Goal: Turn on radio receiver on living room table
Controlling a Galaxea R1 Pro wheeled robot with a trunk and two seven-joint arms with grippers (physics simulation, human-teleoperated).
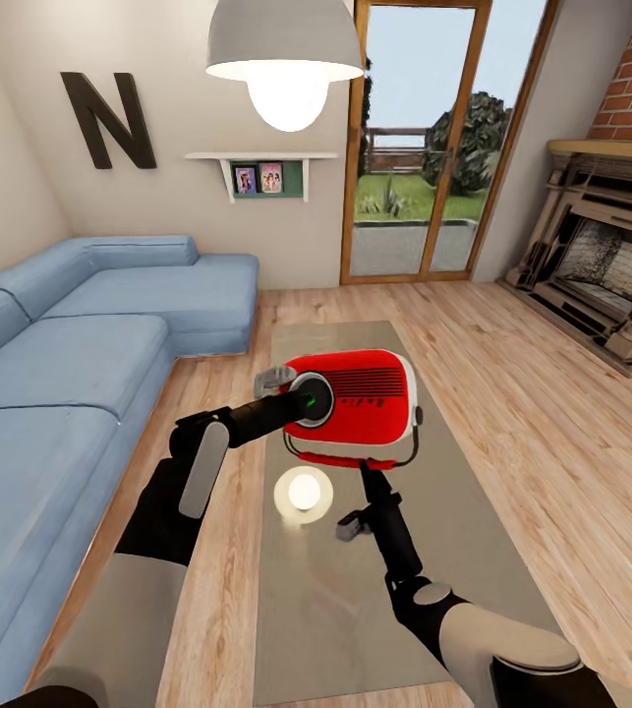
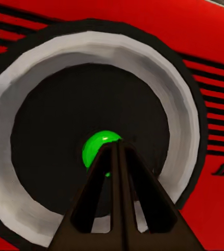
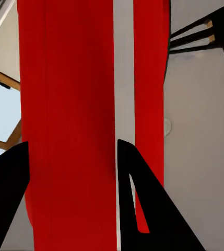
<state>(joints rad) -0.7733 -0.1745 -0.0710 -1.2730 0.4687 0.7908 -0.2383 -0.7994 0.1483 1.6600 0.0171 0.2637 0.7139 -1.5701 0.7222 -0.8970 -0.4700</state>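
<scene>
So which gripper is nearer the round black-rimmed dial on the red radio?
Left. The left gripper, shut, has its tip at the dial's green centre; the right gripper holds the radio's bottom edge, below the dial.

Home living room, simulator render. Long blue fabric sectional sofa [image 1: 80, 364] is running along the left wall, brick-topped fireplace with dark firebox [image 1: 605, 265] is sitting at right. Wood-framed glass doors [image 1: 424, 147] are opening onto a garden. Wood-plank floor [image 1: 551, 423], big dark letter "N" [image 1: 107, 118], small white photo shelf [image 1: 261, 172], glowing grey pendant lamp [image 1: 284, 59].
</scene>
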